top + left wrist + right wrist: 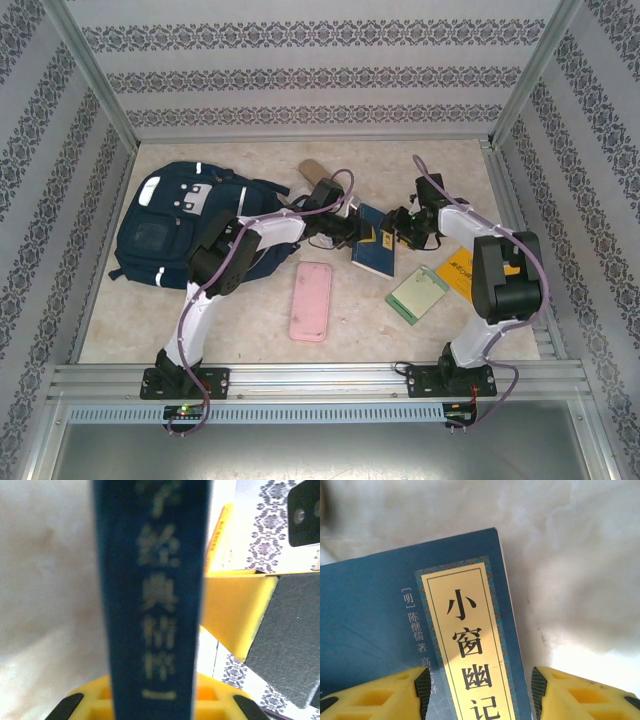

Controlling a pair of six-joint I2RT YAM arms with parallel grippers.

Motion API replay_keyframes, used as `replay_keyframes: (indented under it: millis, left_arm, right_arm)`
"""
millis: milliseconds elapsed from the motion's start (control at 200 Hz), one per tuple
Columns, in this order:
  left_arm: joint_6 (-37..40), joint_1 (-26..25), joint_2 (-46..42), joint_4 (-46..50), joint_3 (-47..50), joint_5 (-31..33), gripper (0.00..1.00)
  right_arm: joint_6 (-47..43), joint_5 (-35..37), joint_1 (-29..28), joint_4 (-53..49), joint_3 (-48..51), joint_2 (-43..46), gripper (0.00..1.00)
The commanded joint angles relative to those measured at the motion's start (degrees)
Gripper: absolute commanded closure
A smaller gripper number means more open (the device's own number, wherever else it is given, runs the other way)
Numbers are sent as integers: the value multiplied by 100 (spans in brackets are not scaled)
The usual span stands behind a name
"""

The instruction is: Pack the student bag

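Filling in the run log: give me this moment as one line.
left gripper: shut on blue book's spine | right gripper: open over its cover | student bag: far left, nothing going in

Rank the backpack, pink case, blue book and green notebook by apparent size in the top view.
1. Backpack, clearly largest.
2. Pink case.
3. Blue book and green notebook: look similar, and the grippers partly cover the book, so no ranking between them.
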State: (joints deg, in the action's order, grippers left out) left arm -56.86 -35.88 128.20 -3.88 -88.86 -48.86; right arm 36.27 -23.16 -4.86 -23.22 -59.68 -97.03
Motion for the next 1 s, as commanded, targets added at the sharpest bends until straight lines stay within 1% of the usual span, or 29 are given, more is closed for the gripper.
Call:
replay_keyframes:
  millis: [0,80,280,350,425,485,550,605,664,689,729,784,824,869,959,994]
  left_arm:
    - [50,124,-660,-458,19,-264,100]
    - [-5,210,-832,-593,24,-412,100]
    - [-296,448,-1114,-1010,127,-668,100]
    - [-496,537,-1184,-1315,240,-710,100]
    - [-610,592,-1235,-1463,277,-740,100]
    - [-664,615,-1251,-1549,280,-763,100]
    - [-709,626,-1253,-1578,252,-755,100]
    - [-807,635,-1232,-1703,253,-764,100]
    - [-951,639,-1202,-1900,259,-799,100]
    - [-987,641,-1188,-1952,254,-815,100]
    - [-1002,643,-1181,-1955,252,-822,100]
    - [-976,662,-1175,-1896,255,-820,100]
    - [-957,678,-1175,-1871,255,-822,100]
    - [-887,704,-1176,-1767,263,-810,100]
    - [-628,727,-1207,-1399,217,-777,100]
    - [-527,728,-1219,-1250,187,-761,96]
  right_arm:
    - [154,-690,114,318,196,500,39]
    - [289,-1174,207,647,339,715,36]
    - [1071,-2540,507,1980,694,925,35]
    - [1272,-2822,537,2294,726,941,32]
    - [1509,-3075,546,2658,793,933,30]
    - [1846,-3285,548,3115,897,915,31]
    - [2272,-3502,548,3689,1012,860,35]
    - [2650,-3683,548,4237,1113,791,37]
    - [3059,-3860,547,4834,1200,678,44]
    - [3180,-3901,548,4994,1222,637,49]
    - [3299,-3916,548,5133,1237,586,55]
    - [3367,-3911,557,5215,1242,565,59]
    - [3385,-3898,556,5219,1246,570,65]
    - [3411,-3905,564,5240,1239,580,74]
    - [3413,-3889,565,5246,1215,606,99]
    - [3405,-3881,570,5245,1199,623,100]
